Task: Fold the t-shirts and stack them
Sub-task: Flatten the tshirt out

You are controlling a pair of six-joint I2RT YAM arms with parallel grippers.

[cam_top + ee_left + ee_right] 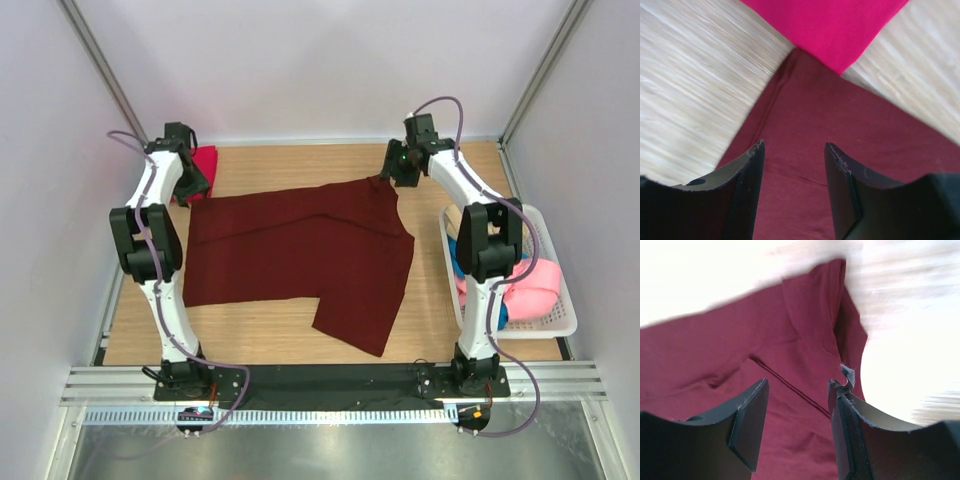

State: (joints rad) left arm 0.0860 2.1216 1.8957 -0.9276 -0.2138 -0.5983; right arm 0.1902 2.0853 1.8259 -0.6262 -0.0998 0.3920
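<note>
A dark maroon t-shirt (300, 250) lies spread on the wooden table, partly folded. A bright crimson-red shirt (205, 165) lies folded at the far left; it also shows in the left wrist view (835, 25), overlapping the maroon corner (840, 135). My left gripper (195, 190) is open just above the maroon shirt's far left corner (794, 145), holding nothing. My right gripper (392, 175) is open above the shirt's far right corner (797, 382), holding nothing. Pink (535, 285) and blue (455, 255) shirts lie in the basket.
A white slatted plastic basket (560, 325) stands at the right edge of the table. White walls and metal posts close in the table (260, 325) on three sides. A black rail runs along the near edge.
</note>
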